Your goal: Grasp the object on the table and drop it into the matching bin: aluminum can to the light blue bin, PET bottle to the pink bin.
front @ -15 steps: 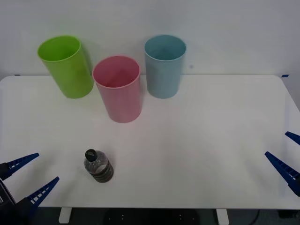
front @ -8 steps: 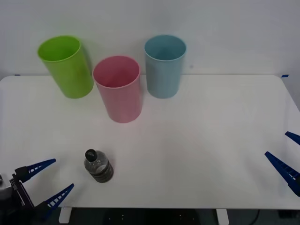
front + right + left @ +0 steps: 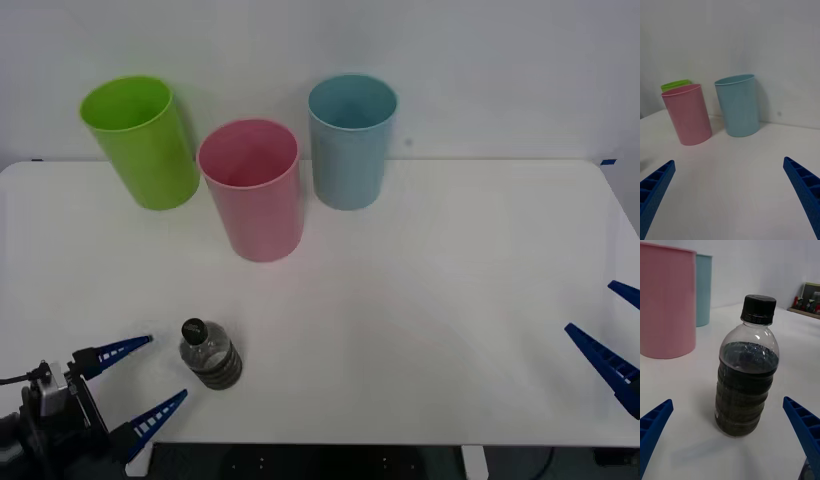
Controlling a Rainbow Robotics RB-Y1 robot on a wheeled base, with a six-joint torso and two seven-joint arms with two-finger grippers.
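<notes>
Near the worktop's front-left corner, the upright PET bottle stands just beyond the wide-open left claw, the nearer arm.

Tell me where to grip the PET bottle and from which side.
Grip the PET bottle across its dark ribbed lower body, coming in level from the robot's left, where the open left tool already faces it. It stands upright, and the ribs should resist slipping.
</notes>
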